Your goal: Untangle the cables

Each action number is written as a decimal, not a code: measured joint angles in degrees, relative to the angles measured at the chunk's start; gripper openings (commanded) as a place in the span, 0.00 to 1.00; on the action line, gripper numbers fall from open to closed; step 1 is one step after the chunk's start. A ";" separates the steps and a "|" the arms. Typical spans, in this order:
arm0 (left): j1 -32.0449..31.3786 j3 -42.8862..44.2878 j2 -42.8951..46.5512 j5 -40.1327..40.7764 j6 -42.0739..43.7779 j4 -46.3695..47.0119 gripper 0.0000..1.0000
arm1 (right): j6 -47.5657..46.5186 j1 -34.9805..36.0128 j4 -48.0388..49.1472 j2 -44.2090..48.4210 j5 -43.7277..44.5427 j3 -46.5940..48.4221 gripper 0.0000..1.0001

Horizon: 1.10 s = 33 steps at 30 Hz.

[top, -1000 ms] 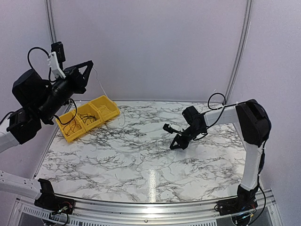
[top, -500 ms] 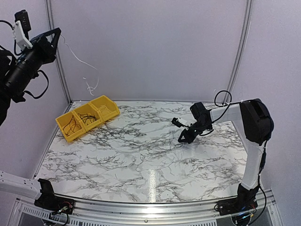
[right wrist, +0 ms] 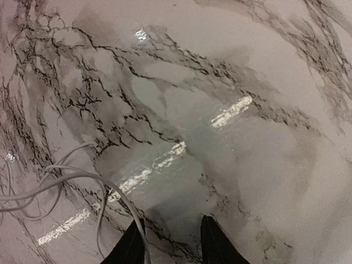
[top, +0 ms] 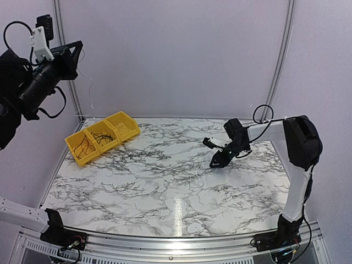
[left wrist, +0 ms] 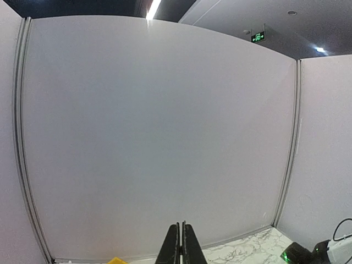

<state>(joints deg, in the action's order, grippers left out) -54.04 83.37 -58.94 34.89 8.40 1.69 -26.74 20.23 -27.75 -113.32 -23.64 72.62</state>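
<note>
The cables are split up: pale cable loops [right wrist: 60, 179] lie on the marble table [top: 165, 192] right beside the right gripper [right wrist: 171, 220], a thin pale strand [top: 89, 91] dangles from the left gripper [left wrist: 181, 226], and dark wires [top: 83, 147] sit in the yellow bin [top: 129, 132]. The right gripper just popped its jaws apart with nothing between them, while the left gripper, pinched tight on that strand, has swung up high. Looks like one cable came free of the pile, so sorting it is probably next.
</note>
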 measured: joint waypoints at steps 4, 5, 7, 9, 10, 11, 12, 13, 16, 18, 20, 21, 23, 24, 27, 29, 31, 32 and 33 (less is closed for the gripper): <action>0.00 -1.44 -1.46 0.11 -0.09 -0.59 0.00 | -0.35 -0.26 -1.46 3.74 1.25 -2.03 0.48; 0.04 -1.62 -2.03 0.11 -0.15 -0.72 0.00 | -0.48 -0.28 -1.77 5.09 1.40 -2.49 0.51; 0.50 -1.81 -3.48 -0.13 -0.33 -1.14 0.00 | -0.72 -0.28 -1.90 7.96 1.55 -3.21 0.52; 1.64 -1.81 -5.16 -1.01 -1.07 -2.25 0.00 | -1.03 -0.28 -1.88 10.84 1.73 -3.72 0.52; 2.82 -1.81 -6.19 -2.19 -1.90 -2.95 0.00 | -1.27 -0.28 -1.68 12.57 1.79 -4.07 0.53; 4.22 -1.81 -7.30 -3.43 -2.99 -3.74 0.00 | -1.42 -0.28 -1.57 14.08 1.92 -4.37 0.53; 5.77 -1.84 -8.48 -4.72 -3.80 -4.35 0.00 | -1.57 -0.28 -1.44 15.08 2.12 -4.59 0.53; 7.10 -1.86 -9.49 -5.92 -4.66 -4.90 0.00 | -1.70 -0.28 -1.14 16.22 2.45 -4.87 0.53; 11.39 -1.86 -13.09 -9.79 -7.80 -6.47 0.00 | -2.05 -0.28 -0.02 18.36 3.78 -6.08 0.54; 13.57 -1.86 -15.02 -12.00 -9.55 -7.10 0.00 | -2.32 -0.28 0.37 18.93 4.74 -6.73 0.54; 15.67 -1.86 -16.85 -14.01 -11.08 -7.48 0.00 | -2.51 -0.28 0.79 18.95 5.40 -7.15 0.54; 16.65 -1.84 -17.70 -14.99 -11.74 -7.56 0.00 | -2.67 -0.28 0.94 18.95 5.75 -7.32 0.54; 18.62 -1.73 -19.45 -16.68 -12.61 -7.61 0.00 | -3.04 -0.28 1.25 18.95 6.29 -7.63 0.54; 19.54 -1.57 -20.35 -17.49 -13.03 -7.61 0.00 | -3.19 -0.28 1.22 18.95 6.45 -7.67 0.54; 22.45 -0.66 -23.28 -19.63 -13.62 -7.58 0.00 | -3.54 -0.28 1.55 18.95 6.75 -7.69 0.54; 24.48 -0.33 -24.94 -20.63 -13.84 -7.58 0.00 | -3.67 -0.28 1.66 18.95 6.99 -7.69 0.54; 26.82 0.31 -27.10 -21.77 -14.12 -7.50 0.00 | -3.82 -0.28 1.81 18.95 7.30 -7.69 0.55; 28.00 0.66 -28.17 -22.32 -14.25 -7.52 0.00 | -3.96 -0.28 1.90 18.95 7.39 -7.74 0.54; 29.07 1.09 -29.33 -22.77 -14.36 -7.56 0.00 | -4.02 -0.28 1.99 18.95 7.52 -7.76 0.54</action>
<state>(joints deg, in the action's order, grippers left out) -24.97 84.47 -88.27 12.12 -5.96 -5.87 -30.76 19.94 -25.76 -94.37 -16.12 64.86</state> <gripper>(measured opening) 0.013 0.545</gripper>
